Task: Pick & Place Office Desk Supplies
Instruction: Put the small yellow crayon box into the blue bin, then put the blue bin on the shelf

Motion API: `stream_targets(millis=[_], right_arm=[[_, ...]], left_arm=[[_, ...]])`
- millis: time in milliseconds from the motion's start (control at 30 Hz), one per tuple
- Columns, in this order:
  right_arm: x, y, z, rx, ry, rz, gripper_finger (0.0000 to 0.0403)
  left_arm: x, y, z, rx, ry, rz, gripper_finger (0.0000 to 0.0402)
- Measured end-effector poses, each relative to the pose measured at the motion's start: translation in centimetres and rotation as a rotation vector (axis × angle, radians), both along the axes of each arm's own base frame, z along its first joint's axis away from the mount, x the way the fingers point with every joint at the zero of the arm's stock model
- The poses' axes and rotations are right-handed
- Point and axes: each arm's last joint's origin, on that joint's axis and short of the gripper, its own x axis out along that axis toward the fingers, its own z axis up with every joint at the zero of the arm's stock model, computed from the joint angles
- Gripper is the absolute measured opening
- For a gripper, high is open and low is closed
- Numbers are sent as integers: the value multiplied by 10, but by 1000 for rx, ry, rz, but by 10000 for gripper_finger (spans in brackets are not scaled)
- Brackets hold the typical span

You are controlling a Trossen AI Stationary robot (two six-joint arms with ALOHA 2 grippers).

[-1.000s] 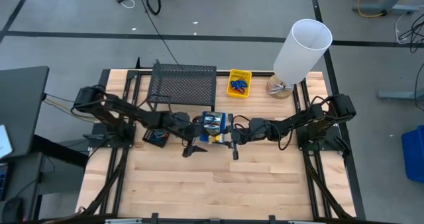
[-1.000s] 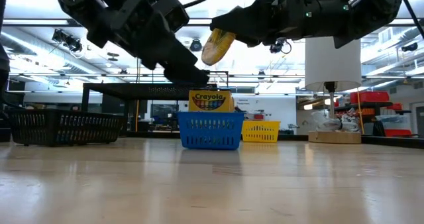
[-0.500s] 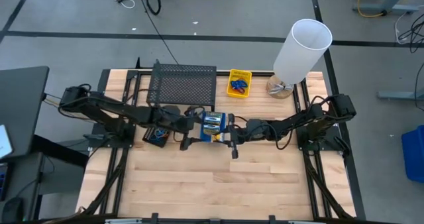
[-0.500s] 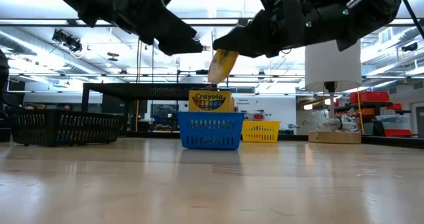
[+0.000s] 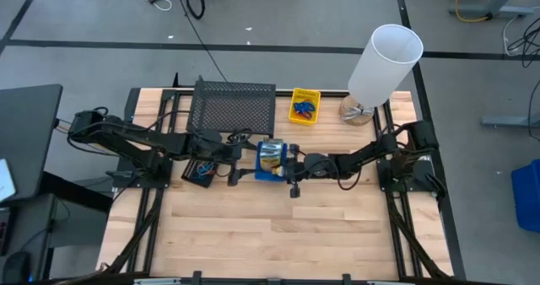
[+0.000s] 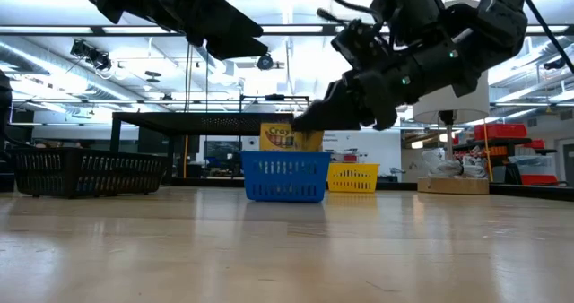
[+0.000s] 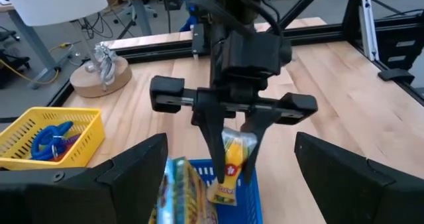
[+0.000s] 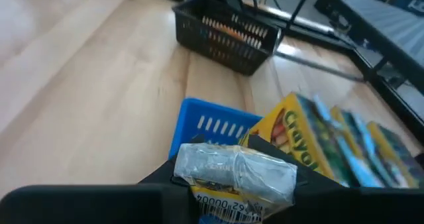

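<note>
A blue bin (image 5: 272,161) stands mid-table with several yellow-and-green crayon boxes (image 8: 311,144) upright inside it. My right gripper (image 5: 287,164) reaches over the bin from the table's right, shut on a plastic-wrapped packet that dips into the bin. My left gripper (image 5: 234,156) hovers wide open just left of the bin, higher up, touching nothing. A black bin (image 5: 201,172) sits under the left arm. A yellow bin (image 5: 305,105) with blue and orange loops stands farther back. My right gripper pinches the plastic packet's upper part (image 7: 232,150) between its two fingers (image 7: 213,154). The fingers slant down from the table's right side. The packet hangs below them, tilted, its lower end (image 7: 222,193) inside the blue bin's rim beside the crayon boxes. Whether that end rests on the bin's floor is hidden.
A large black wire-mesh rack (image 5: 232,108) stands behind the left arm. A tall white cylinder (image 5: 384,59) on a round wooden base occupies the far right corner. Bare wooden tabletop (image 5: 278,234) stretches toward the near edge.
My right gripper has sunk toward the blue bin and tipped steeper, carrying the plastic packet from above the bin down into it. My left gripper has risen and drawn back toward the table's left, away from the bin, staying open.
</note>
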Motion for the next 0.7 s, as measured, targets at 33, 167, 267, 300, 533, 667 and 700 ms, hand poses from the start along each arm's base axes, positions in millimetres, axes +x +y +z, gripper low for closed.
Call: stream_targets(millis=[33, 167, 267, 300, 533, 667, 700], right_arm=[[0, 0, -1, -2, 9, -4, 102], [-2, 0, -5, 18, 62, -9, 102], [-3, -2, -8, 40, 89, -16, 102], [-4, -3, -9, 41, 96, -17, 102], [-1, -2, -3, 17, 32, -9, 172], [2, -2, 1, 33, 11, -14, 258], [3, -2, 2, 43, 13, -18, 268]], left_arm=[[0, 0, 0, 0, 0, 0, 335], [0, 0, 0, 3, 0, -1, 335], [0, 0, 1, 3, -3, -1, 335], [-1, 0, 1, 3, -6, -1, 335], [-1, 0, 2, 2, -9, -1, 335], [-3, -2, 4, 4, -10, -8, 335], [-6, -3, 6, 7, -10, -13, 335]])
